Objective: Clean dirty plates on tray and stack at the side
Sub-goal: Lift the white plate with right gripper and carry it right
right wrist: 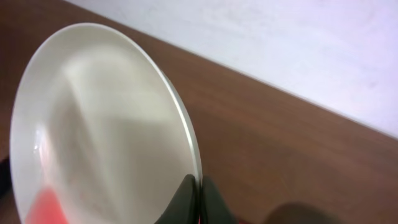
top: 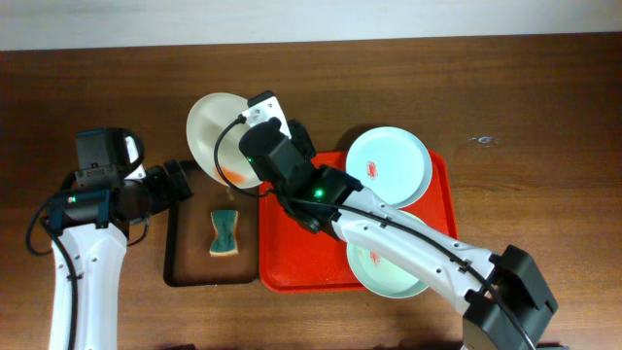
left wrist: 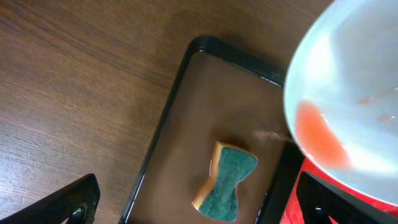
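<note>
My right gripper [right wrist: 199, 186] is shut on the rim of the white plate [top: 219, 131], holding it tilted above the table left of the red tray [top: 292, 262]. Its red smear [top: 233, 177] shows in the left wrist view [left wrist: 320, 134] and the right wrist view [right wrist: 46, 205]. The pale blue plate [top: 389, 165] with a red smear lies on the tray's far right corner. The pale green plate [top: 384, 272] lies at the tray's near side, partly under my right arm. My left gripper [left wrist: 199, 205] is open and empty above the black tray [top: 185, 253].
A green and yellow sponge [top: 225, 233] lies on the narrow black tray, left of the red tray; it also shows in the left wrist view [left wrist: 225, 183]. Bare brown table surrounds both trays. A white wall edges the far side.
</note>
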Robot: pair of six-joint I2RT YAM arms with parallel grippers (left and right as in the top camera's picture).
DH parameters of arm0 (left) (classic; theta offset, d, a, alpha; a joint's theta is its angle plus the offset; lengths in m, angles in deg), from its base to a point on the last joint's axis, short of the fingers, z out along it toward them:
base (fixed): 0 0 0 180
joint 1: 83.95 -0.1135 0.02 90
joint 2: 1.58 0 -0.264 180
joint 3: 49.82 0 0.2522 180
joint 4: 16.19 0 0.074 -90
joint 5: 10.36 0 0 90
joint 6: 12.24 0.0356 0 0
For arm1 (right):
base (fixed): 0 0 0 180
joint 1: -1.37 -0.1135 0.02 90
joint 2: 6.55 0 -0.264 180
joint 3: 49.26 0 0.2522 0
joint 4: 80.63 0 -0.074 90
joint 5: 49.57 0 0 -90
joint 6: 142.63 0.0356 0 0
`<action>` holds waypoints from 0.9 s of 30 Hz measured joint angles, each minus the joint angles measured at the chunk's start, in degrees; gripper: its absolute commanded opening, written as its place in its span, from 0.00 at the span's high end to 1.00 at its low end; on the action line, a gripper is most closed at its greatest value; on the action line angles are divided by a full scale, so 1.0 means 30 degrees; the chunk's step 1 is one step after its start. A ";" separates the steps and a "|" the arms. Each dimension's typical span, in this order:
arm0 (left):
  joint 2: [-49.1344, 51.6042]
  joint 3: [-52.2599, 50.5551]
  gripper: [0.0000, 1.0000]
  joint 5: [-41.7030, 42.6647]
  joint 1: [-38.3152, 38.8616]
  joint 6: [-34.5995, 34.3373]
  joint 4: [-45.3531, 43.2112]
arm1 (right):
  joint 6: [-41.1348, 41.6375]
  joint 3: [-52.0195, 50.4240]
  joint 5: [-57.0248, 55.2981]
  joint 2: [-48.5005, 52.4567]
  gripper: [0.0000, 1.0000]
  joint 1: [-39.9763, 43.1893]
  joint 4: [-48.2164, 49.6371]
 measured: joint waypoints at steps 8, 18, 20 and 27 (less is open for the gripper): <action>0.0000 0.0000 0.01 0.0036 0.0000 0.0000 -0.0007 | -1.1679 0.0000 -0.6441 0.0087 0.96 -0.3169 0.6885; 0.0000 0.0000 0.01 0.0044 0.0000 0.0000 -0.0007 | -1.6874 0.0000 -0.8867 0.0109 0.96 -0.4488 0.9872; 0.0000 0.0000 0.01 0.0044 0.0000 0.0000 -0.0007 | -1.6903 0.0000 -0.8867 0.0109 0.96 -0.4488 0.9872; 0.0000 0.0000 0.01 0.0044 0.0000 0.0000 -0.0015 | -0.7839 0.0321 -0.8531 0.0124 0.96 -0.3810 0.2237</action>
